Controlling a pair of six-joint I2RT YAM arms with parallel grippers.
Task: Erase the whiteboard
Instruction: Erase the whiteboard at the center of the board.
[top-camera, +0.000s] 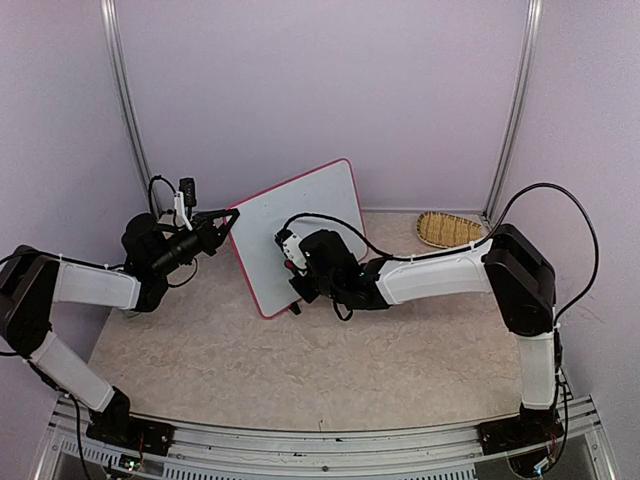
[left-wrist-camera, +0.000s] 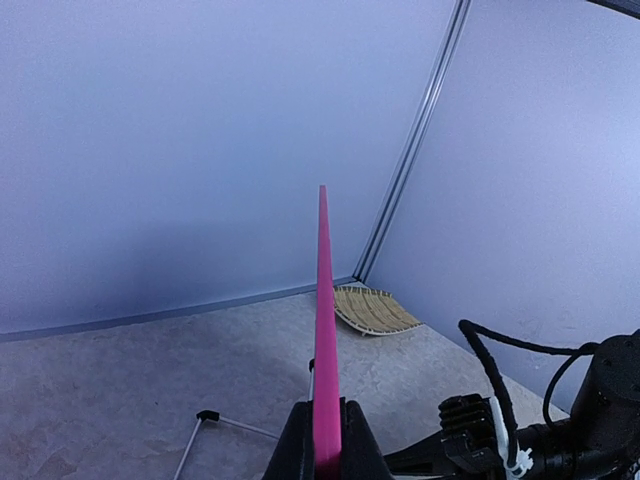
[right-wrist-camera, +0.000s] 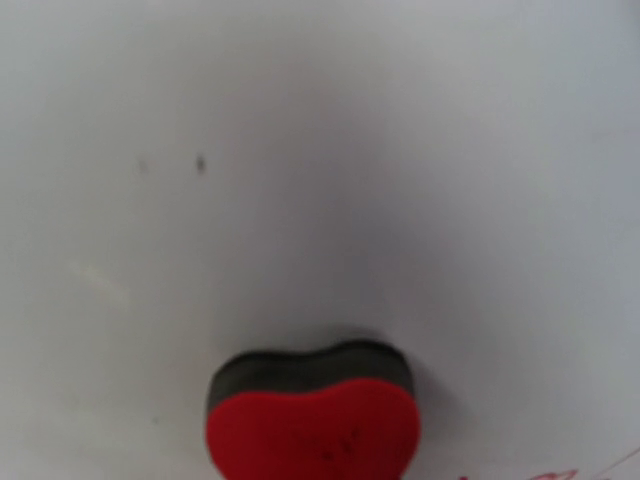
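The whiteboard (top-camera: 310, 215), white with a pink-red frame, stands tilted on the table's middle. My left gripper (top-camera: 230, 214) is shut on its left edge; in the left wrist view the frame (left-wrist-camera: 323, 320) runs edge-on up from between the black fingers (left-wrist-camera: 296, 450). My right gripper (top-camera: 296, 262) presses a red heart-shaped eraser (top-camera: 291, 254) with a dark felt face against the board's lower middle. In the right wrist view the eraser (right-wrist-camera: 312, 425) lies on the white surface (right-wrist-camera: 320, 150); the fingers holding it are out of frame. A bit of red scrawl (right-wrist-camera: 560, 472) shows at the bottom right.
A woven bamboo tray (top-camera: 448, 229) lies at the back right by the wall, also in the left wrist view as the tray (left-wrist-camera: 375, 310). Metal poles (top-camera: 127, 100) and purple walls enclose the table. The board's wire stand (left-wrist-camera: 207, 416) rests on the tabletop.
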